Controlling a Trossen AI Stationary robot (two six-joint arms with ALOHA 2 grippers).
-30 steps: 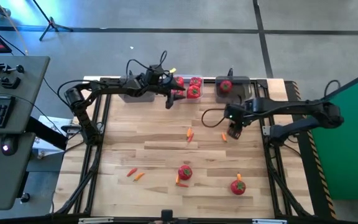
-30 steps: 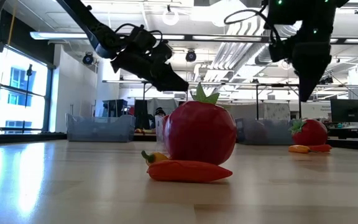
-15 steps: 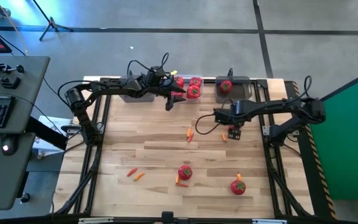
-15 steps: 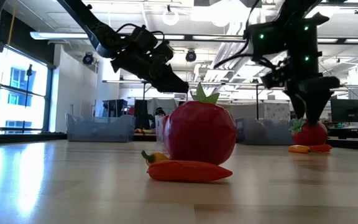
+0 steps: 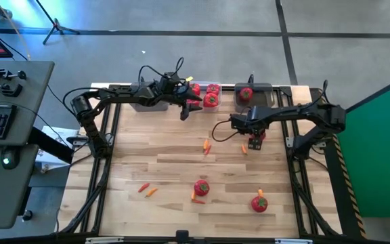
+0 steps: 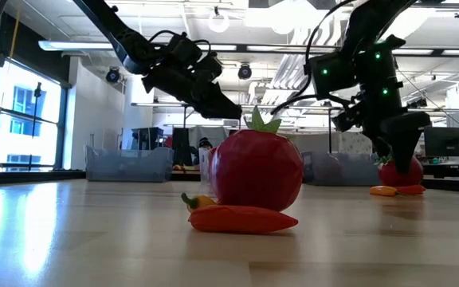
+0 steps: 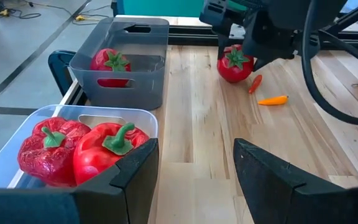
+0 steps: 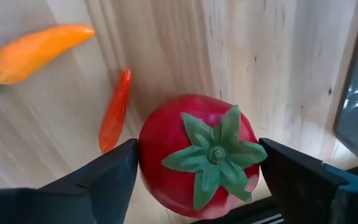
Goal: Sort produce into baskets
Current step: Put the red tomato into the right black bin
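Observation:
My right gripper (image 5: 254,139) is open and points down over a red tomato (image 8: 197,155) that rests on the table with its green stem up. One finger stands on each side of it; the tomato also shows in the low view (image 6: 399,172). My left gripper (image 5: 186,110) is open and empty, and hovers beside the clear basket (image 7: 143,118). That basket holds several red peppers (image 7: 82,149). A dark grey basket (image 5: 252,95) holds one tomato (image 7: 109,62). A second dark grey basket (image 5: 147,100) lies under the left arm. My right gripper comes at the tomato from above, pointing down. Its fingers (image 8: 104,180) stand close against the tomato's two sides. I cannot tell whether they touch. The tomato sits on the table.
Two more tomatoes (image 5: 201,188) (image 5: 259,202) rest near the table's near edge, the first with a red chili pepper beside it. Orange and red chili peppers (image 5: 206,145) (image 5: 244,149) (image 5: 147,190) lie scattered. Two lie by the right gripper.
My right gripper has come down from well above the table, and its open fingers now stand around the tomato. Its arm has folded in toward the table's left. My left arm has kept still.

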